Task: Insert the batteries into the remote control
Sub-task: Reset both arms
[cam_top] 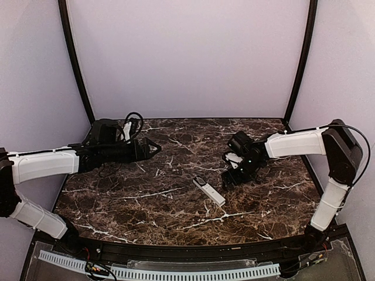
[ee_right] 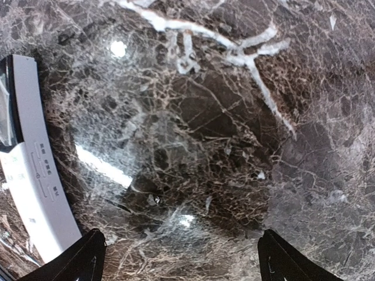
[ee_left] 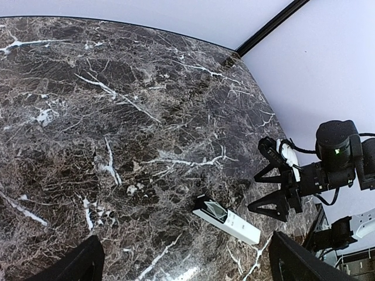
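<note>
The remote control (cam_top: 209, 191) lies flat on the dark marble table (cam_top: 176, 216), a slim white bar with a dark grey section at its far-left end. Through the left wrist camera the remote control (ee_left: 227, 218) shows a clear window at that dark end. My right gripper (cam_top: 225, 171) hovers open just right of it, with nothing between its fingers. In its own view the remote control (ee_right: 32, 175) sits at the left edge, outside the right gripper (ee_right: 179, 257). My left gripper (cam_top: 157, 148) is open and empty at the back left, well apart. The batteries are out of view.
Lilac walls close in the table on three sides, with black posts (cam_top: 76, 64) at the back corners. A black cable loop (cam_top: 133, 120) sits behind the left arm. A white ribbed strip (cam_top: 176, 272) runs along the front edge below the table.
</note>
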